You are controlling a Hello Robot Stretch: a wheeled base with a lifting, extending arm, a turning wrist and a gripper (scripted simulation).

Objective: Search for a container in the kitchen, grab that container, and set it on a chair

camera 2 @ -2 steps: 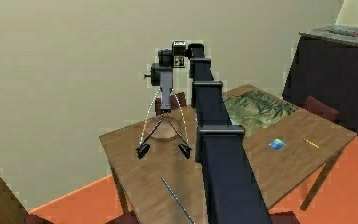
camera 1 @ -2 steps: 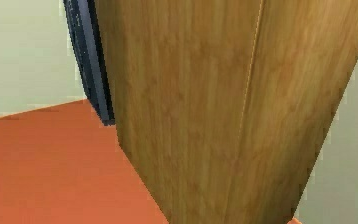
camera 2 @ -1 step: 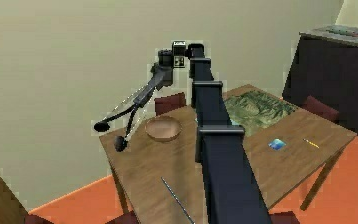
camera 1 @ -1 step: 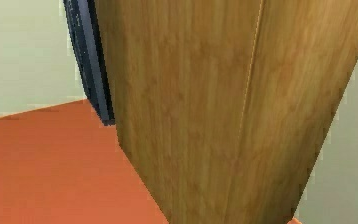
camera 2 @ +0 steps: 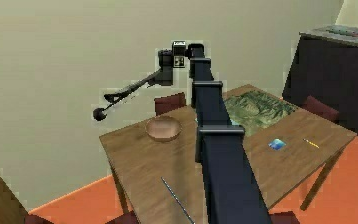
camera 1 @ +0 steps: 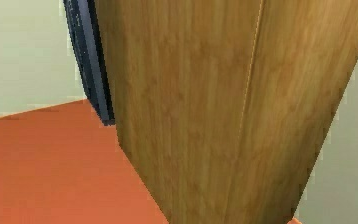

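The arm [camera 2: 212,130] reaches out across a wooden table [camera 2: 137,165]. Its gripper [camera 2: 109,103] slopes down toward the arm side view's left, beyond the table's far corner. Only bare wall lies behind the fingertips, so it holds nothing. In the forward view a tall wooden cabinet [camera 1: 217,110] stands close ahead, with orange floor [camera 1: 47,170] free on the left. A shallow, round tan bowl [camera 2: 164,128] sits near the table's far edge, just left of the arm and before a dark red chair [camera 2: 170,103].

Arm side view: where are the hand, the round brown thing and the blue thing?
hand [camera 2: 106,104], arm side view, between its fingertips
round brown thing [camera 2: 165,129], arm side view, its middle
blue thing [camera 2: 278,144], arm side view, its middle
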